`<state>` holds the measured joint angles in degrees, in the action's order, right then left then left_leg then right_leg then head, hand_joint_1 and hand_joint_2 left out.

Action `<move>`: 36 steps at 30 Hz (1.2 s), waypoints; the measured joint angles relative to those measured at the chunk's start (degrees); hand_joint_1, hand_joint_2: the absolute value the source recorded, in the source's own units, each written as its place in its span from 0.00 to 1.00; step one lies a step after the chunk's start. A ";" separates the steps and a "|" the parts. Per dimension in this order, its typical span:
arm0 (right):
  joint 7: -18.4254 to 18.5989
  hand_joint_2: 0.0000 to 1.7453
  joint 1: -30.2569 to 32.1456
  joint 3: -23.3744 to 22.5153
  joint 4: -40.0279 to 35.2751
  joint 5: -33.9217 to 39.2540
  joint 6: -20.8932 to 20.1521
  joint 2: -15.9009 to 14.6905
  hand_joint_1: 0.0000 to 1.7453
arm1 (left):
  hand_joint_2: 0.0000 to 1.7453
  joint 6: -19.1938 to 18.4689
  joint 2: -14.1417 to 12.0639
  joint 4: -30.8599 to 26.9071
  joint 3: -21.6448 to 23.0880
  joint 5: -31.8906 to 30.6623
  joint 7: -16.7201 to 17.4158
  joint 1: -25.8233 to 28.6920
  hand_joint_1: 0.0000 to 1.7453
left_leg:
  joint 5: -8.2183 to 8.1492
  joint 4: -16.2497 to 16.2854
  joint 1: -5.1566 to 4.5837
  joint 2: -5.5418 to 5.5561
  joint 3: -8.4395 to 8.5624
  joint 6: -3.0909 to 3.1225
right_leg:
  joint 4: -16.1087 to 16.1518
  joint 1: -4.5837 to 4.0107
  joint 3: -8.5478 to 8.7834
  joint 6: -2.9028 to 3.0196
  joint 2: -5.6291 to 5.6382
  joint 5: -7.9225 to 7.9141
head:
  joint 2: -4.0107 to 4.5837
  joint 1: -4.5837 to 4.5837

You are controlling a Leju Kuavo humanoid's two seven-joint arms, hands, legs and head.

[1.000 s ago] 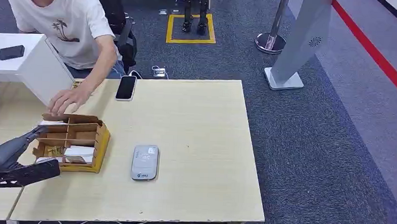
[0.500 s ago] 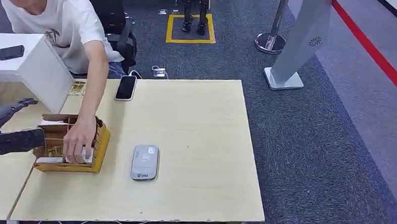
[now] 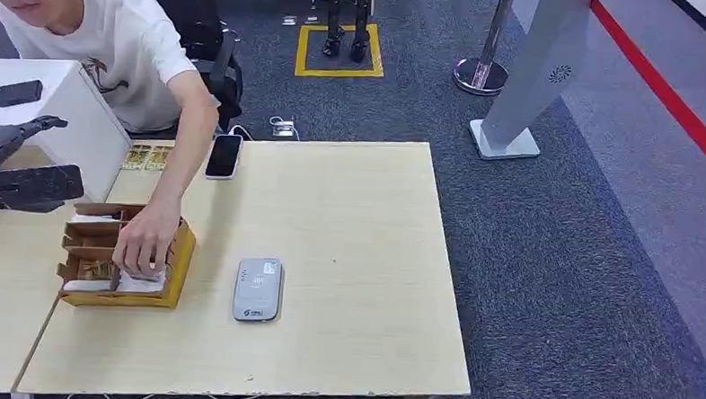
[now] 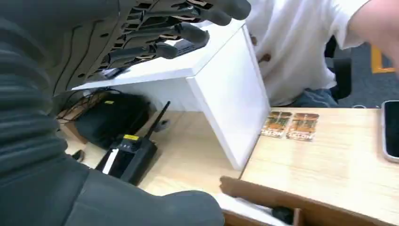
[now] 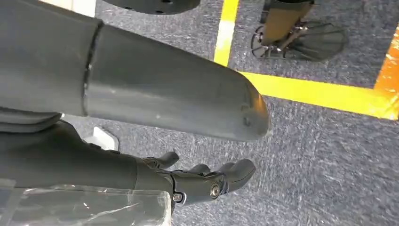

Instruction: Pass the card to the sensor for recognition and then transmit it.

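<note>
Wooden and pale, the table (image 3: pixel 331 216) carried a cardboard card box (image 3: pixel 177 266) with white cards (image 3: pixel 139 283) lying in its compartments, below and to the right of the left hand (image 3: pixel 14 162). That hand hovered empty, its fingers (image 4: pixel 160 35) stretched out and apart. A person's hand (image 3: pixel 143 240) rested inside the box on the cards. The grey card sensor (image 3: pixel 257 289) lay farther right, apart from the box. The right hand (image 5: pixel 207 181) hung over carpet, fingers stretched out, holding nothing.
</note>
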<state>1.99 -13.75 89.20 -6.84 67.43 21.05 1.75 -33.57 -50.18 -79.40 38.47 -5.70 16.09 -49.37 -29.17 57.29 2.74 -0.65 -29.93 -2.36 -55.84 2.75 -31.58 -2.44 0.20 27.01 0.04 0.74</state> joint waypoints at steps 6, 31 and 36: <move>-1.05 0.00 0.30 0.00 0.09 1.49 1.09 -0.31 0.00 | 1.00 0.81 1.33 1.55 4.63 2.29 0.13 -3.68 0.00 | 0.00 0.00 0.00 -0.01 0.00 0.00 | 0.00 0.00 -0.01 0.00 0.02 0.00 | 0.00 0.00; -2.49 0.00 4.27 -0.39 0.48 4.70 1.99 -1.75 0.00 | 1.00 9.20 1.33 5.02 10.86 3.65 -1.94 -1.64 0.00 | 0.00 -0.01 0.00 0.00 -0.05 0.00 | 0.00 -0.01 -0.09 0.00 -0.01 0.01 | 0.00 0.00; -2.95 0.00 4.62 -0.59 0.50 5.29 1.99 -1.77 0.00 | 1.00 8.94 3.08 7.89 10.84 1.38 -2.51 -1.90 0.00 | 0.00 0.00 -0.02 -0.08 -0.05 0.00 | 0.00 0.01 -0.07 -0.01 0.05 -0.05 | 0.00 0.00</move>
<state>-0.96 -9.12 88.61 -6.34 72.72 23.04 -0.02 -24.63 -47.10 -71.51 49.31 -4.32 13.57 -51.27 -29.17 57.29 2.72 -0.73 -29.99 -2.36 -55.84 2.76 -31.66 -2.45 0.25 26.96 0.04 0.74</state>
